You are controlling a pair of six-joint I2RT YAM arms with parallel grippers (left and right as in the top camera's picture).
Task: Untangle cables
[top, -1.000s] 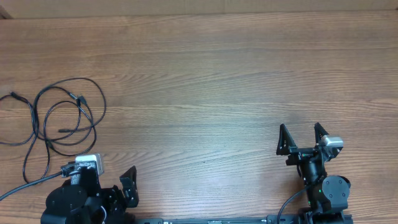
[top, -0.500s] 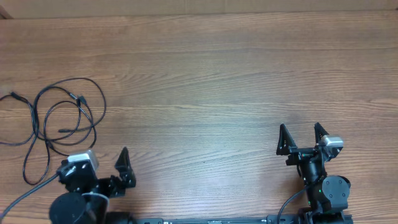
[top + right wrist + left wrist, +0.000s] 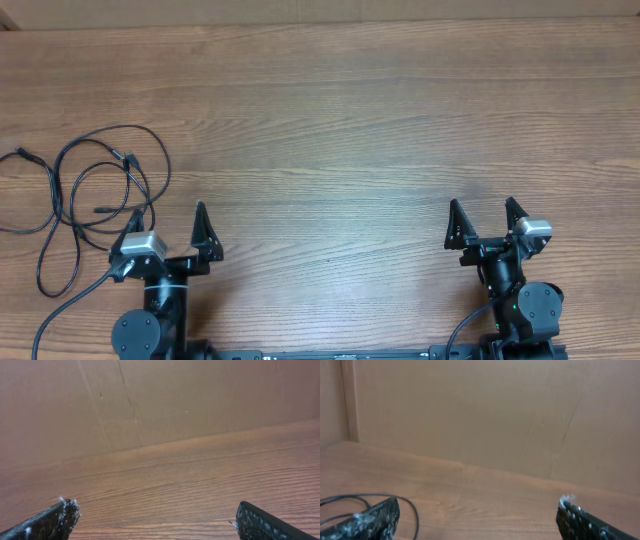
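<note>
The cables lie by the table's left edge, thin, black, in loose crossing loops. My left gripper and right gripper are wide open, holding nothing.

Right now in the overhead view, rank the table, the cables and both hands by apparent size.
Largest: table.
Then the cables.
Last: left hand and right hand, which look alike, so unranked.

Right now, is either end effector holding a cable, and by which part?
Nothing is held. The left end effector and right end effector are both open and empty; the cables lie loose on the table, by the left one.
</note>
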